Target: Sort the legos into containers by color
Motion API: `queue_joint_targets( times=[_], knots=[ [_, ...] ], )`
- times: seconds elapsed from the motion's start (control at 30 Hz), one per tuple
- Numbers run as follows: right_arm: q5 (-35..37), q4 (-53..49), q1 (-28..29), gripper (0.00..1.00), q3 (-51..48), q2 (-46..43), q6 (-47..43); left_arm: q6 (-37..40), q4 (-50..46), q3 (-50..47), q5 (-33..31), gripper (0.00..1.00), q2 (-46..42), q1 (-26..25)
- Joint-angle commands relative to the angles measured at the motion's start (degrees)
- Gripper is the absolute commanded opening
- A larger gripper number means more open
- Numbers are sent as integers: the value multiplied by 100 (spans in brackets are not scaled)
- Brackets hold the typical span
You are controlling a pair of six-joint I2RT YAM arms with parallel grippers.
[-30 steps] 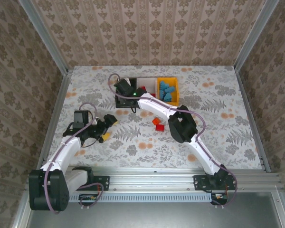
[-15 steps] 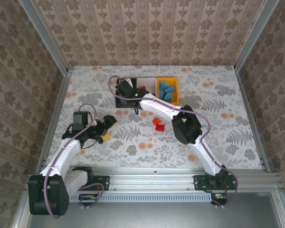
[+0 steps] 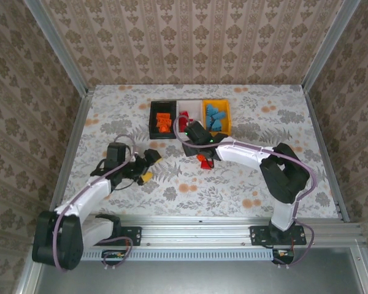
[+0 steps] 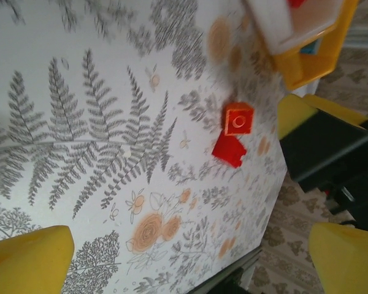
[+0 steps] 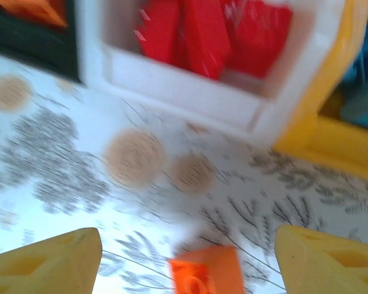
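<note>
A: Legos (image 3: 164,121) mostly sorted: orange in black bin (image 3: 152,122), red in white bin (image 3: 189,103), blue in yellow bin (image 3: 228,119).
B: Left?
A: Orange brick (image 4: 239,118), red brick (image 4: 228,150), side by side on the surface (image 3: 294,141).
B: Arms?
A: Right tool (image 3: 191,131) low between them and the white bin, wide, empty. Left tool (image 3: 148,166) wide, empty, pointing toward them.

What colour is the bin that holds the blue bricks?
The bin is yellow-orange; top external view.

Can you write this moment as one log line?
left gripper: open, empty | right gripper: open, near orange brick | red brick: unsorted
</note>
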Motion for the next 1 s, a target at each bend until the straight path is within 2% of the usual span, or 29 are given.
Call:
queue_joint_targets(
  times=[0.0,0.17,0.33,0.5,0.67,0.97],
  knots=[
    [-375,-82,-190,74,113,292,-144,-167,332,322,-18,100,502,-275],
    [-660,-244,-339,69,247,771,-226,-484,799,70,-69,100,721,-490],
    [-981,-53,-414,65,85,943,-106,-462,673,60,-69,100,669,-480],
    [-958,25,-391,48,-171,860,138,-378,560,97,-73,100,606,-465],
    [-870,404,-257,41,-696,462,413,-339,533,14,-71,100,490,-387],
    [-643,482,-154,35,-363,484,583,-201,241,-148,37,100,38,-40]
  ],
)
